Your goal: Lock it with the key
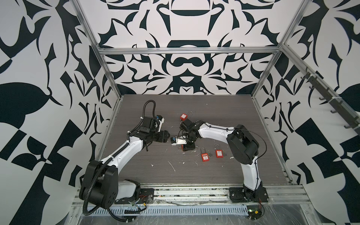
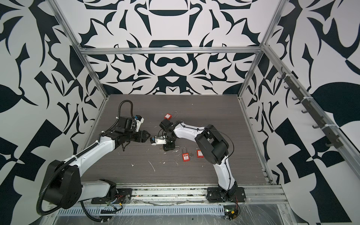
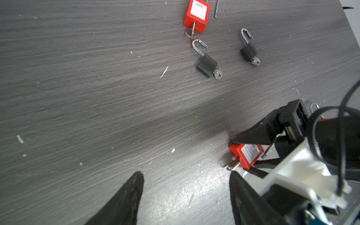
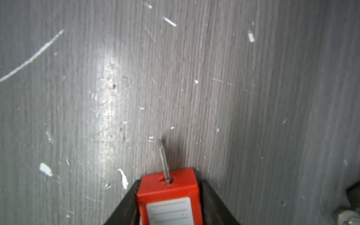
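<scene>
Worktop [image 1: 155,109] dark grey woodgrain, scratched, white-flecked; black-white patterned walls [image 1: 185,68], aluminium frame [image 1: 187,50]. Red padlocks [image 1: 204,157]: four in both top views; black padlocks [image 3: 206,65]: two in left wrist view. Right pincer [image 4: 170,182] clamps keyed red padlock [image 4: 167,191] against worktop centre. Left pincer [image 3: 186,174] released, empty, tip well above worktop, short of key [image 3: 232,165].

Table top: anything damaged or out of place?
Yes: the table is scuffed. White scratches and flecks mark its front middle, with a shiny worn patch near the red padlock in the jaws of the right gripper. Nothing spilled.
</scene>
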You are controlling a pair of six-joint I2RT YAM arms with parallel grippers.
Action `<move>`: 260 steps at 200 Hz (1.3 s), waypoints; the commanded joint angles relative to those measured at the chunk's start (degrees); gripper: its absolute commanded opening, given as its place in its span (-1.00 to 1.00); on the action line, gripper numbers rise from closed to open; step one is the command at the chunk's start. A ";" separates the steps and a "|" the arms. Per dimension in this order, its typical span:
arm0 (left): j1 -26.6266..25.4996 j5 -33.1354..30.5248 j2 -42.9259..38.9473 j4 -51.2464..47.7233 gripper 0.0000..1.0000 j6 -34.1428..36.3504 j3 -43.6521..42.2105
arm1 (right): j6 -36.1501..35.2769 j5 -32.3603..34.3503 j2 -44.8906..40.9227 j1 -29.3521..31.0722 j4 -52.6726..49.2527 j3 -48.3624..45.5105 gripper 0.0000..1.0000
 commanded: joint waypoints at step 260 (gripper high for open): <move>0.22 1.38 -4.45 2.30 0.42 -0.69 -3.02 | 8.42 3.05 -6.46 0.25 8.23 -3.74 -0.34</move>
